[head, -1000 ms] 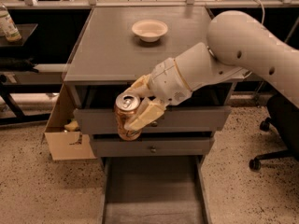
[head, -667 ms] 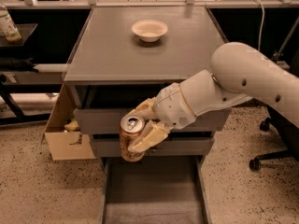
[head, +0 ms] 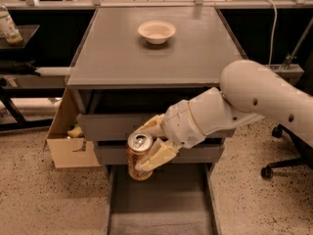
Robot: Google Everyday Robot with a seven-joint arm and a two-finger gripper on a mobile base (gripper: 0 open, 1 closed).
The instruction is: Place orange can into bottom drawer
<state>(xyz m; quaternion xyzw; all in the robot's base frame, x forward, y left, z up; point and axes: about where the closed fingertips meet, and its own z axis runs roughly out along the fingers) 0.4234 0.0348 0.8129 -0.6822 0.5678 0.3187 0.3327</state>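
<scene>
End effector [head: 146, 148] clamped on the orange can [head: 134, 156], which is held roughly upright, long axis near vertical, before the upper drawer fronts [head: 107, 126]. The bottom drawer [head: 161, 207] stands open directly below, so a straight descent should suffice.

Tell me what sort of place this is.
Probably an office or lab workroom: a grey cabinet with drawers, a wheeled office chair on speckled floor, and a cardboard box beside the cabinet. The gripper holds the orange can in front of the cabinet, above the open bottom drawer.
</scene>
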